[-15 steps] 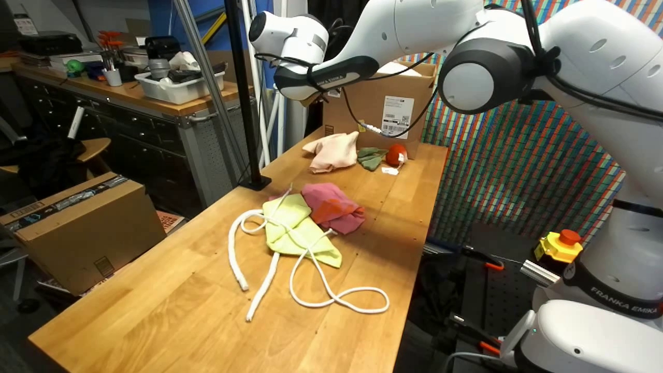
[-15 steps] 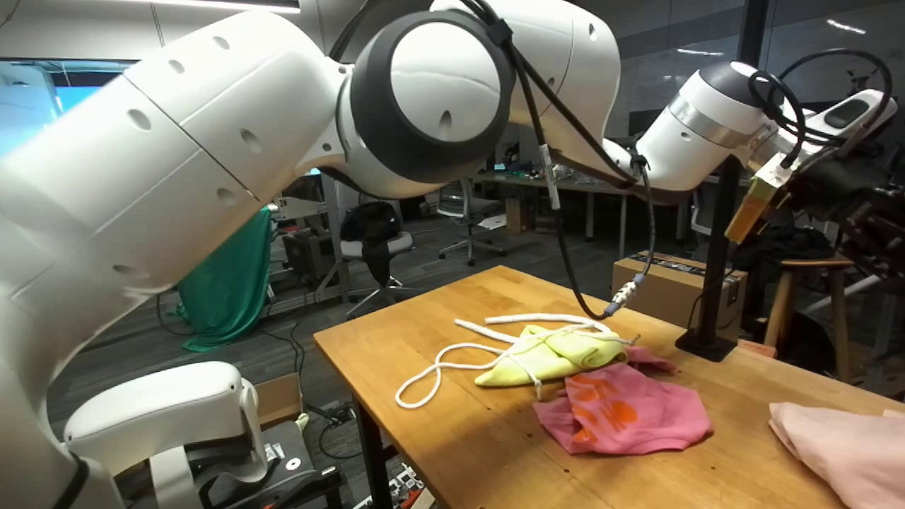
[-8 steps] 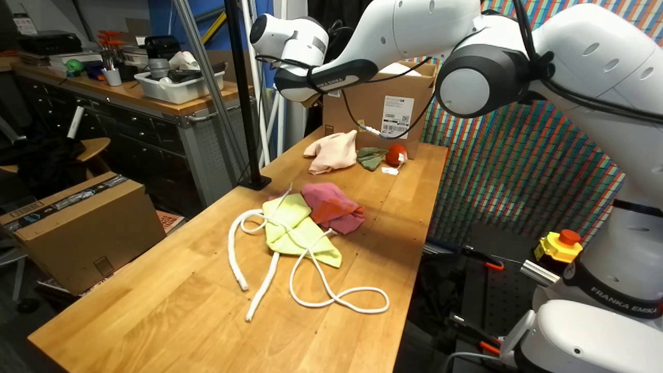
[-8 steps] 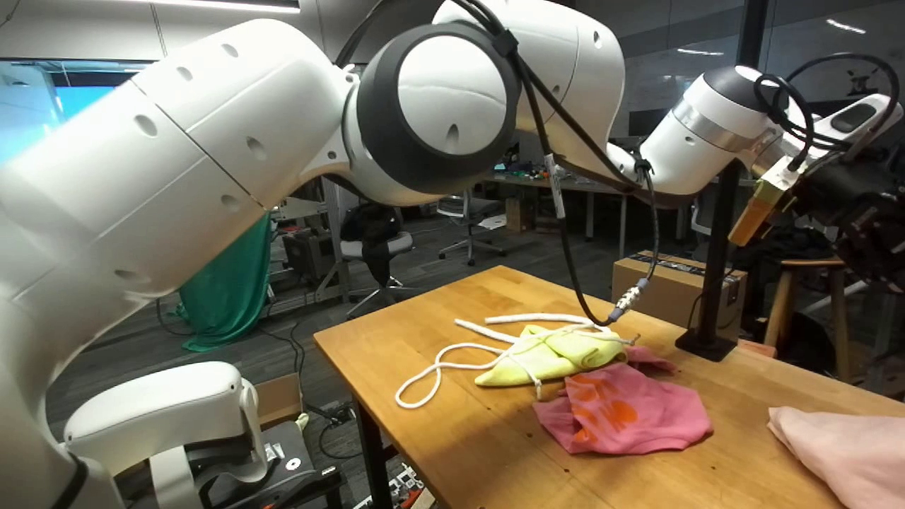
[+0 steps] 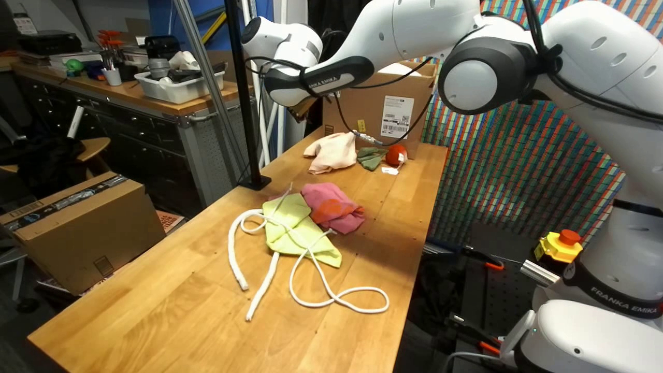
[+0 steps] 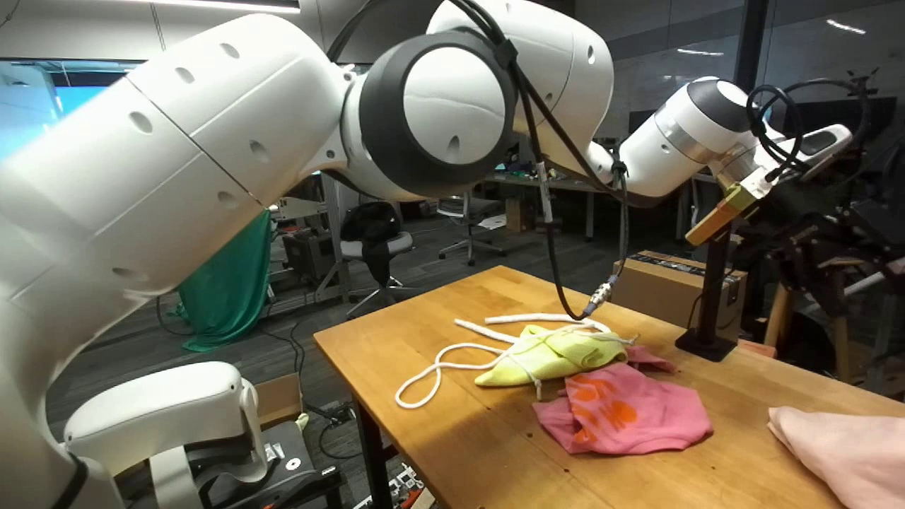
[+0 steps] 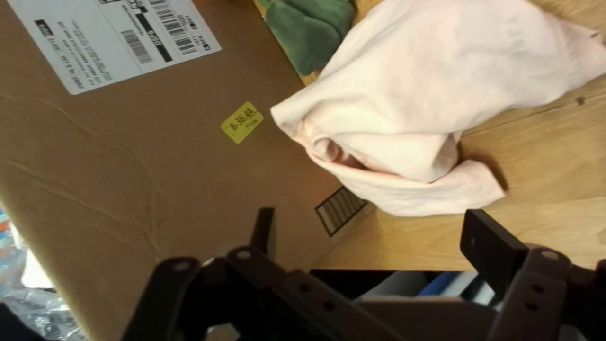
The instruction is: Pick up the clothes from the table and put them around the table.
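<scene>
In an exterior view, a white rope (image 5: pixel 309 252) sprawls toward the near edge of the wooden counter (image 5: pixel 171 305) and over a lime-yellow cloth (image 5: pixel 282 243) that's right up against a crumpled pink-and-orange cloth (image 5: pixel 334 204). There's a rumpled peach cloth (image 5: pixel 334 154) way back by the far edge; wrist view has the black gripper (image 7: pixel 369 213) spread wide.

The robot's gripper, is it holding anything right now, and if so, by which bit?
Nothing is held. In the wrist view, the gripper is open with no cloth between its fingers; the pale pink cloth lies on the table.
</scene>
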Action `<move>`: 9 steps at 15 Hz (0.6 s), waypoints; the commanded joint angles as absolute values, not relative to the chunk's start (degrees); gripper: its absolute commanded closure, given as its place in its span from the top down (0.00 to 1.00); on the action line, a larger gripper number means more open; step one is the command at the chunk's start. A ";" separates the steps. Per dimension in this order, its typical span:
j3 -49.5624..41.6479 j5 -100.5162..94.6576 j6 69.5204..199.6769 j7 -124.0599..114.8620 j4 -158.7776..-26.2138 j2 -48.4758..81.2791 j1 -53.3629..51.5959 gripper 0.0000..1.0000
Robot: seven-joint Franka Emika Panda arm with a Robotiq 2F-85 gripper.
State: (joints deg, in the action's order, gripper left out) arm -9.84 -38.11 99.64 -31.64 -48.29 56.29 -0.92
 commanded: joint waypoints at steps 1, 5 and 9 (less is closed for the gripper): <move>-5.76 -34.91 101.66 -27.09 -54.63 51.56 -0.57 1.00; -7.09 -28.71 101.86 -25.44 -59.50 49.17 -2.68 1.00; -7.58 -25.00 101.94 -25.66 -65.34 47.07 -3.83 1.00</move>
State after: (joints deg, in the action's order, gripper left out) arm -6.47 -27.74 100.46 -26.56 -58.29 51.15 -2.80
